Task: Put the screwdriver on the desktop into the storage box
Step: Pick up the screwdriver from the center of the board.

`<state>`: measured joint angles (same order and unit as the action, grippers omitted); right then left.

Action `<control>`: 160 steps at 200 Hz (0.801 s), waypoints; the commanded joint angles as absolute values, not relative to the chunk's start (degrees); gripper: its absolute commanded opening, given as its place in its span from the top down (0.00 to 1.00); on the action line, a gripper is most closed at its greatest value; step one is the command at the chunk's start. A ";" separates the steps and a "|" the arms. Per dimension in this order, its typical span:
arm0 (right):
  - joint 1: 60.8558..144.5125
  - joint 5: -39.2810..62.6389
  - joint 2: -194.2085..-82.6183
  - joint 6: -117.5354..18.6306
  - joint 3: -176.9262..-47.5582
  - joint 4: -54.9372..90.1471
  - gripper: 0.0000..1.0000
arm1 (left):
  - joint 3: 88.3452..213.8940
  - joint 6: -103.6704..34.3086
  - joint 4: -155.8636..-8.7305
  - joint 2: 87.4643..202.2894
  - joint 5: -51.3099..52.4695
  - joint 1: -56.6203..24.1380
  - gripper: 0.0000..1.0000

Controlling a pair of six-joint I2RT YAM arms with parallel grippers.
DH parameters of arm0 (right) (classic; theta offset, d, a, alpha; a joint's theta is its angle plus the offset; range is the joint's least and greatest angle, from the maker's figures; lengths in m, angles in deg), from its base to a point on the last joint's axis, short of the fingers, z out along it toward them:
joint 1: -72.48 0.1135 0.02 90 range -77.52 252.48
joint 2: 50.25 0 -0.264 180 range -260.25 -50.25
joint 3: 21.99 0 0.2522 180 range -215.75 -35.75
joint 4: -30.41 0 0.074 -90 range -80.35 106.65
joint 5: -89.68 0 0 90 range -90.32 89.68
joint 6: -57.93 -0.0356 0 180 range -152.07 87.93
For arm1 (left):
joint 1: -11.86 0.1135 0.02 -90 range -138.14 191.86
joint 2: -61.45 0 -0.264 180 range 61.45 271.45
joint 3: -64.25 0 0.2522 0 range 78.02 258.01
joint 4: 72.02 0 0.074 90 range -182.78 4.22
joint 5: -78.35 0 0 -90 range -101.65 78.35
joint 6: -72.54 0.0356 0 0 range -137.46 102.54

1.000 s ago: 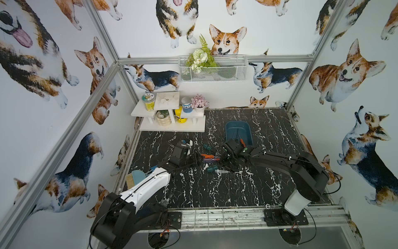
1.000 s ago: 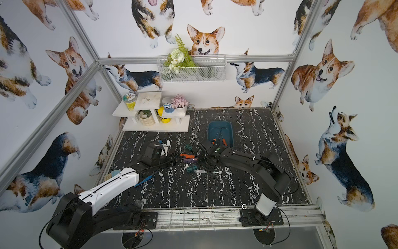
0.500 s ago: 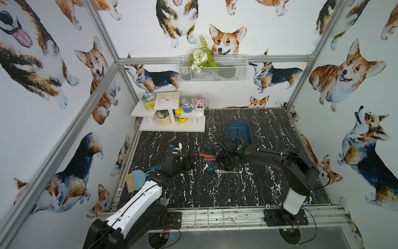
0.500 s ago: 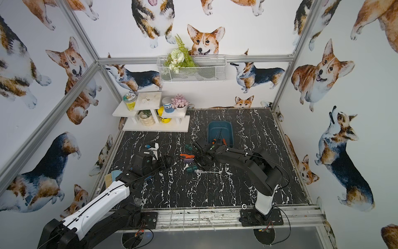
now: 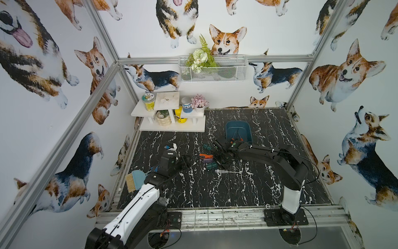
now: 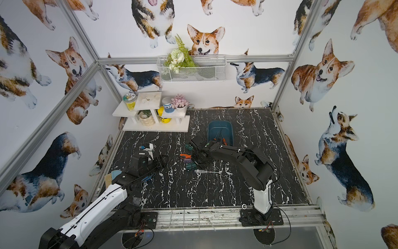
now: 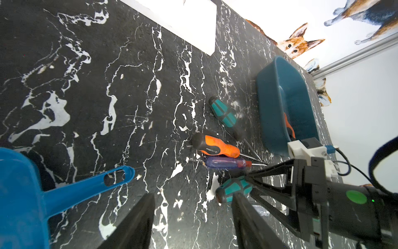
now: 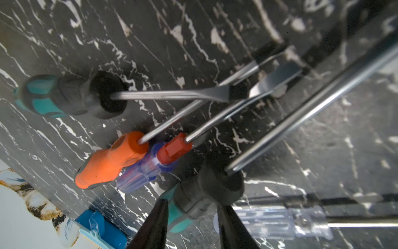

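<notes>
Several screwdrivers lie close together on the black veined desktop (image 5: 215, 189). My right gripper (image 8: 192, 204) is shut on the handle of a teal-and-black screwdriver (image 7: 234, 187), also seen in both top views (image 5: 212, 165) (image 6: 191, 166). I cannot tell whether it has left the desktop. Beside it lie an orange screwdriver (image 8: 112, 161), a purple one (image 8: 142, 172), another teal one (image 8: 53, 94) and a clear-handled one (image 5: 226, 171). The teal storage box (image 5: 234, 129) stands just behind, with orange-handled tools inside. My left gripper (image 7: 193, 215) hangs open and empty to the left.
A blue dustpan (image 7: 21, 194) and a brush (image 5: 131, 183) lie at the left edge by my left arm. The white tiered shelf (image 5: 172, 127) with jars stands at the back left. A small white and blue object (image 5: 171, 147) lies left of the screwdrivers.
My right gripper has shifted left over the screwdrivers and narrowed onto the teal-and-black handle. My left arm has drawn back toward the near left, its gripper staying open.
</notes>
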<state>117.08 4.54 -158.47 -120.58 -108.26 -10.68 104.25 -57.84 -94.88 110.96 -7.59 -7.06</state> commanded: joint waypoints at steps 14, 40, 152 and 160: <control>117.22 3.54 -160.11 -122.05 -108.70 -13.08 0.57 | 103.87 -57.36 -95.71 110.39 -7.95 -6.42 0.37; 117.48 3.11 -161.07 -122.24 -108.89 -12.88 0.57 | 103.94 -57.45 -95.89 110.29 -8.22 -6.23 0.37; 117.92 1.44 -159.70 -123.66 -108.31 -13.41 0.70 | 104.99 -57.82 -96.94 109.81 -9.06 -6.07 0.38; 118.00 1.44 -159.15 -123.96 -107.90 -13.25 0.71 | 105.22 -57.80 -97.00 110.09 -9.09 -6.07 0.38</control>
